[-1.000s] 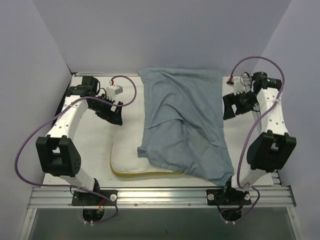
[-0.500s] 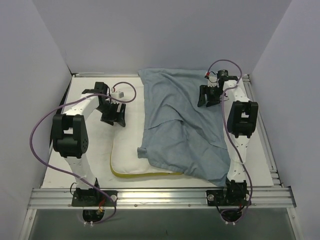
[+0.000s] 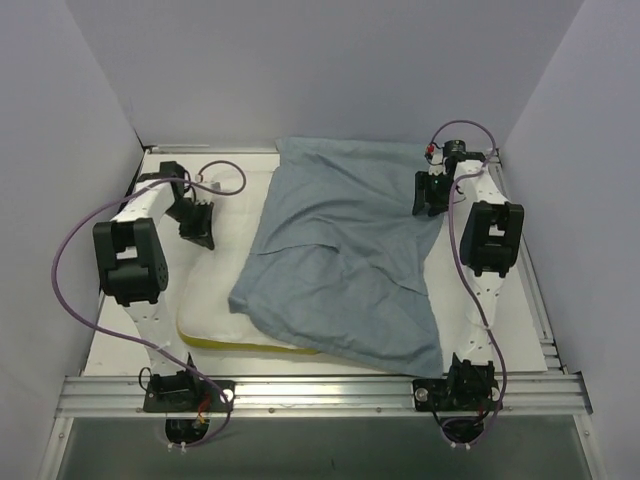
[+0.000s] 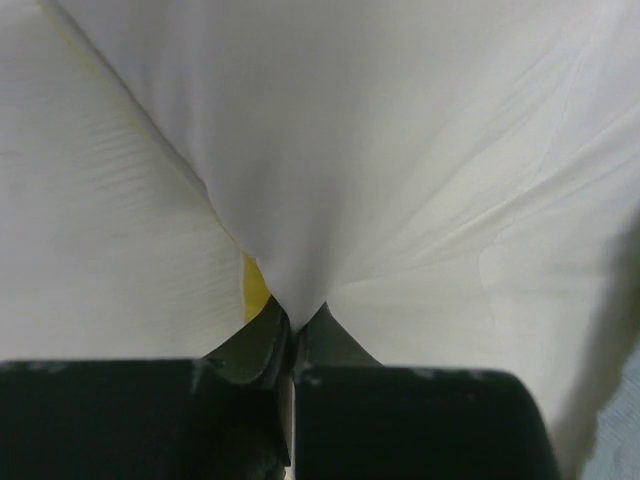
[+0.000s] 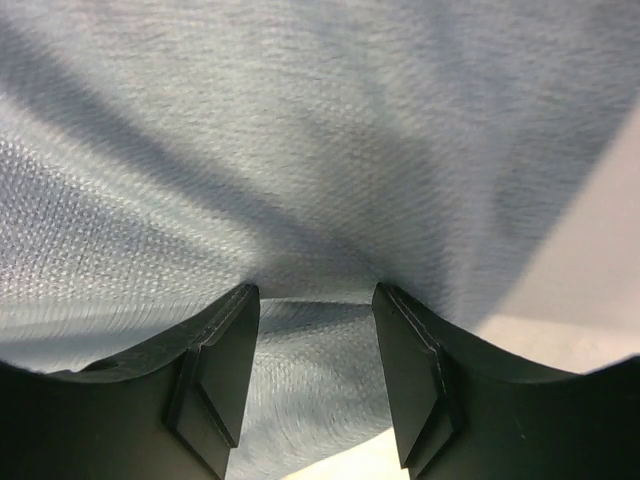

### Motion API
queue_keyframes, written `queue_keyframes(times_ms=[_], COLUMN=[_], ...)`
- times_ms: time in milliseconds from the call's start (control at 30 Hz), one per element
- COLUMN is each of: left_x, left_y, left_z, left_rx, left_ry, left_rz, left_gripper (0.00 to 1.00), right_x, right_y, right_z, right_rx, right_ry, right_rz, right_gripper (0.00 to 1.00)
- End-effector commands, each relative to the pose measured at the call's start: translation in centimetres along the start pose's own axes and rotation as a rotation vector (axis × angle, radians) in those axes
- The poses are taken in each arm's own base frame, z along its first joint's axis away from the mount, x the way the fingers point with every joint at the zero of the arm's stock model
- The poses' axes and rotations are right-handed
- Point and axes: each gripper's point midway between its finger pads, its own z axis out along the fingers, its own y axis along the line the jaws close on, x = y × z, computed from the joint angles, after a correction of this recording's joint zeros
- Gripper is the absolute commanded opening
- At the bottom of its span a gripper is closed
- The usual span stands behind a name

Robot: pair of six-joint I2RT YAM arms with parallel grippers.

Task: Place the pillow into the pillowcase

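On the left, the left gripper [image 4: 291, 322] is pinching a fold of the white pillow [image 3: 212, 298] in tightly closed jaws, right beside its yellow piped edge [image 4: 254, 288]. The pillow is lying flat on the table [image 3: 525, 300], its right part hidden under the grey-blue pillowcase [image 3: 340, 250], which is sprawling rumpled from the back wall towards the near edge. On the right, the right gripper [image 5: 312, 298] is pressing against the pillowcase's far right corner, jaws standing apart with cloth bunching between them.
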Motion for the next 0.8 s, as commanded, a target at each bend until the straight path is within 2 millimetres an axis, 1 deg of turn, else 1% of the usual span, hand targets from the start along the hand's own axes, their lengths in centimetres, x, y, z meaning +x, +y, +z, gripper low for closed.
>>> queue_keyframes(times_ms=[0, 33, 67, 100, 133, 167, 200, 233, 267, 300, 333, 367, 400, 433, 467, 500, 533, 567, 600, 633, 667, 700, 733, 767], left_x=[-0.1, -0.2, -0.7, -0.4, -0.5, -1.0, -1.1, -1.2, -1.4, -2.8, -3.0, -3.8, -4.6, -6.5, -7.2, -8.1, -9.6, -10.5, -11.2, -11.8, -12.3, -11.8, -11.5, -10.5], left_y=[8.0, 8.8, 9.5, 10.7, 11.4, 11.8, 12.7, 13.4, 14.2, 14.9, 16.2, 16.9, 17.3, 17.2, 17.2, 16.8, 16.2, 15.1, 14.3, 13.5, 12.2, 11.4, 10.5, 9.1], left_z=[-6.7, -7.6, -8.7, -9.5, -9.9, -10.6, -11.3, -11.7, -11.5, -12.7, -12.7, -13.4, -13.7, -14.7, -14.0, -14.1, -14.5, -14.2, -14.4, -14.7, -14.5, -14.2, -13.9, -13.3], left_rx=[-0.344, -0.371, -0.404, -0.453, -0.472, -0.498, -0.546, -0.573, -0.590, -0.630, -0.659, -0.681, -0.692, -0.692, -0.678, -0.672, -0.662, -0.651, -0.646, -0.639, -0.618, -0.593, -0.561, -0.498], left_ry=[0.000, 0.004, -0.005, 0.016, 0.026, 0.023, 0.040, 0.056, 0.074, 0.040, 0.057, 0.036, 0.019, -0.036, -0.036, -0.055, -0.095, -0.108, -0.128, -0.152, -0.162, -0.153, -0.152, -0.141], left_rz=[0.118, 0.158, 0.178, 0.183, 0.208, 0.222, 0.226, 0.247, 0.249, 0.253, 0.248, 0.243, 0.246, 0.278, 0.295, 0.311, 0.339, 0.363, 0.375, 0.373, 0.387, 0.380, 0.374, 0.389], left_gripper=[0.00, 0.00, 0.00, 0.00, 0.00, 0.00, 0.00, 0.00, 0.00, 0.00, 0.00, 0.00, 0.00, 0.00, 0.00, 0.00, 0.01, 0.07, 0.30, 0.41, 0.50, 0.59, 0.61, 0.73], right_x=[5.5, 5.7, 6.1, 6.5, 6.7, 7.1, 7.9, 8.0, 8.5, 8.8, 9.8, 10.4, 11.2, 12.3, 13.5, 13.8, 14.4, 16.4, 16.2, 16.4, 15.8, 14.8, 14.0, 13.2], right_y=[-5.3, -5.5, -6.0, -6.2, -6.5, -6.6, -6.7, -6.7, -6.8, -7.1, -7.3, -7.6, -7.8, -7.9, -7.4, -6.6, -5.6, -5.0, -4.3, -3.8, -3.3, -2.8, -2.3, -1.2], right_z=[-1.8, -2.0, -2.3, -2.4, -2.9, -3.1, -3.2, -3.7, -4.1, -4.4, -5.1, -5.6, -6.1, -7.0, -7.7, -9.0, -9.6, -9.8, -11.1, -11.3, -11.8, -12.4, -12.9, -13.2], right_rx=[0.190, 0.188, 0.211, 0.211, 0.221, 0.235, 0.237, 0.243, 0.250, 0.269, 0.272, 0.277, 0.275, 0.252, 0.219, 0.186, 0.131, 0.105, 0.095, 0.073, 0.055, 0.038, 0.014, -0.026], right_ry=[0.203, 0.209, 0.225, 0.239, 0.242, 0.256, 0.281, 0.279, 0.296, 0.305, 0.325, 0.338, 0.354, 0.368, 0.406, 0.398, 0.409, 0.457, 0.424, 0.419, 0.393, 0.363, 0.340, 0.316], right_rz=[0.039, 0.037, 0.041, 0.033, 0.028, 0.018, 0.003, -0.004, -0.013, -0.021, -0.023, -0.015, -0.004, 0.007, 0.006, -0.021, -0.086, -0.126, -0.167, -0.196, -0.232, -0.246, -0.255, -0.258], right_gripper=[0.51, 0.51, 0.50, 0.50, 0.50, 0.50, 0.50, 0.50, 0.50, 0.50, 0.51, 0.50, 0.51, 0.50, 0.50, 0.49, 0.48, 0.48, 0.49, 0.50, 0.55, 0.58, 0.62, 0.70])
